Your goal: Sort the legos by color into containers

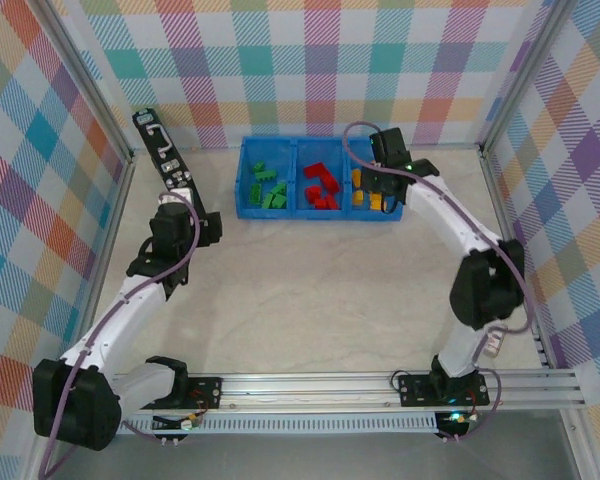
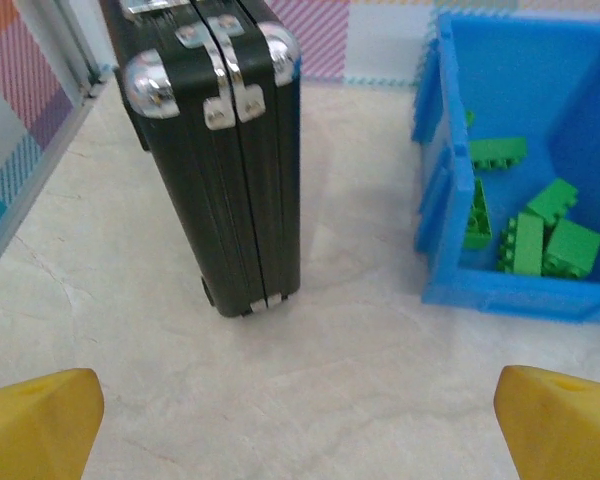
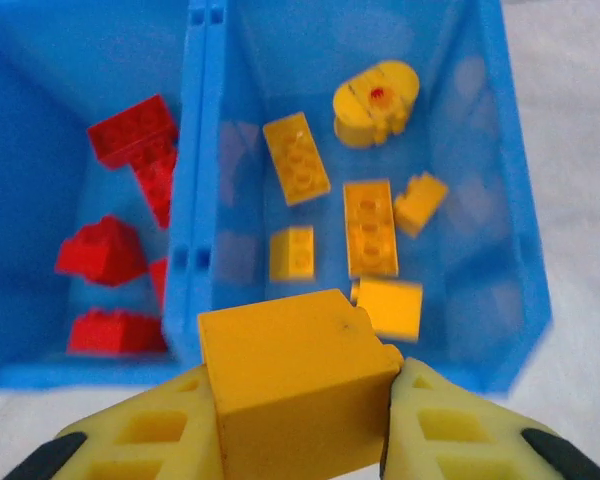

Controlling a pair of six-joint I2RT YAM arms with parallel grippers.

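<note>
The right end effector [image 3: 300, 400] is closed on a yellow brick [image 3: 285, 365], its two pads pressed against the brick's opposite side faces and the block sits tilted between them. It hangs above the near wall of the tray [image 1: 270, 213], on the side of the right compartment [image 3: 460, 120], which is where that colour belongs: other yellow bricks [image 3: 368, 228] already lie scattered on its floor, among them one rounded piece. The divider just to the left separates them from the red bricks [image 3: 115, 250] in the middle compartment. Seen from overhead, the green bricks [image 1: 271, 190] fill the left compartment, so each colour has its own bin. Holding the brick above the bin rather than down among the others looks meant for a clean drop. My judgement is that a little more reach forward would place it well inside the wall before release. The left end effector [image 2: 298, 430] stands wide and carries nothing, well above the surface [image 1: 310, 300] and facing an upright black case [image 2: 225, 170] that stands to the left of the tray. It is parked there, probably, to leave the tray free for the working arm. With the bins this full, the sort appears nearly finished.
</note>
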